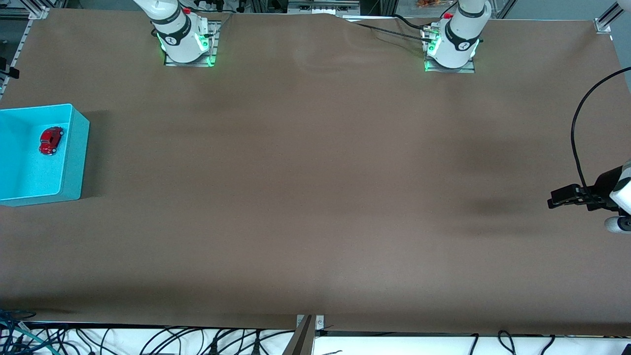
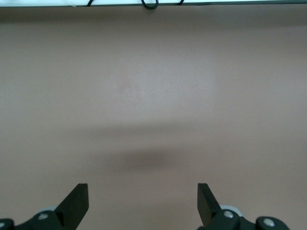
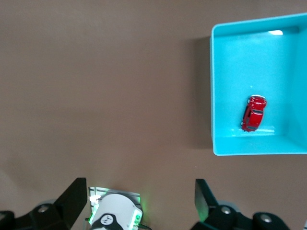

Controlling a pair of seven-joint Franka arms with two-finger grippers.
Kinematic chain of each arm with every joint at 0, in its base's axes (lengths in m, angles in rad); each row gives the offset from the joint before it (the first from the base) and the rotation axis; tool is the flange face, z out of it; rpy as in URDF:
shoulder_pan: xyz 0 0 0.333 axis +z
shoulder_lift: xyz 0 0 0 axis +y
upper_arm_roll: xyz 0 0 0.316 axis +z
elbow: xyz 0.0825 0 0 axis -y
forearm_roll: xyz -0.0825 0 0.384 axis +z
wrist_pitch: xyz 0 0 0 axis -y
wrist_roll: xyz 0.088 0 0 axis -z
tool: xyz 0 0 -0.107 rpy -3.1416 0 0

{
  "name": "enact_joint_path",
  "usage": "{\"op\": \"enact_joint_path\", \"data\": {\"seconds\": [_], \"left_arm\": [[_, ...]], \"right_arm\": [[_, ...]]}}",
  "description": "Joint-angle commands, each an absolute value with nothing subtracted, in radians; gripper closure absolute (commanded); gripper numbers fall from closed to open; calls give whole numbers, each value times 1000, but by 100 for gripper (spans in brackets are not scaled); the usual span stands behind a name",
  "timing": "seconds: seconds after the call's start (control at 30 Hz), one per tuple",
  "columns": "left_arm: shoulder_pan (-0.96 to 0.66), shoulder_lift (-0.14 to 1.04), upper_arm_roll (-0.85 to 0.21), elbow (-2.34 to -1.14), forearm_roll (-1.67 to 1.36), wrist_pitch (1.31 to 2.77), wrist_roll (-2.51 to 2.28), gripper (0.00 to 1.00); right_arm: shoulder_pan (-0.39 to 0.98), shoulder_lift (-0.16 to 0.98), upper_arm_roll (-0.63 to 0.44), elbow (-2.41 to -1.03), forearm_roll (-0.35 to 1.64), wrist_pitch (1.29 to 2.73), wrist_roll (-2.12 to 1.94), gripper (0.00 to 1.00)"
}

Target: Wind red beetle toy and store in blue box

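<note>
The red beetle toy [image 1: 51,140] lies inside the blue box [image 1: 79,158], on its floor close to the wall nearest the robots' bases. The box stands at the right arm's end of the table. From the right wrist view I look down on the toy [image 3: 253,113] and the box [image 3: 214,96]. My right gripper [image 3: 142,189] hangs high over the table near its own arm's base [image 3: 112,215], open and empty. My left gripper [image 1: 554,197] hovers over the table's edge at the left arm's end, open with nothing between its fingers [image 2: 76,201].
A brown cover [image 1: 315,197] spreads over the whole table. Both arm bases [image 1: 451,49] stand along the edge farthest from the front camera. A black cable [image 1: 577,133] loops above the left gripper. More cables [image 1: 197,340] hang below the edge nearest that camera.
</note>
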State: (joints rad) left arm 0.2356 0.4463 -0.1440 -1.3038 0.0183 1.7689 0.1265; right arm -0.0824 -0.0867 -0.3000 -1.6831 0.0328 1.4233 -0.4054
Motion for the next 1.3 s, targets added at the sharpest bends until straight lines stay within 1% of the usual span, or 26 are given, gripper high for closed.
{"op": "enact_joint_path", "data": {"seconds": [0.0, 0.17, 0.3, 0.63, 0.93, 1.07, 1.27], "left_arm": [[238, 448, -143, -1299, 29, 1763, 147, 0], [239, 449, -143, -1299, 29, 1763, 147, 0], [242, 449, -143, -1299, 29, 1763, 147, 0], [241, 451, -144, -1299, 29, 1763, 147, 0], [242, 451, -144, -1299, 29, 1763, 149, 0], [248, 451, -143, -1299, 29, 1763, 149, 0], [249, 451, -143, -1299, 29, 1763, 149, 0]], "right_arm": [[-55, -84, -285, -1637, 66, 1388, -301, 0], [-51, -86, -212, -1634, 64, 1385, -229, 0], [-38, -92, -180, -1634, 61, 1378, -198, 0], [-37, -92, -61, -1643, 49, 1408, -75, 0], [-38, -78, 41, -1660, 46, 1477, 83, 0], [-37, -74, 66, -1674, 37, 1511, 106, 0], [-35, -37, 98, -1677, 35, 1563, 133, 0]]}}
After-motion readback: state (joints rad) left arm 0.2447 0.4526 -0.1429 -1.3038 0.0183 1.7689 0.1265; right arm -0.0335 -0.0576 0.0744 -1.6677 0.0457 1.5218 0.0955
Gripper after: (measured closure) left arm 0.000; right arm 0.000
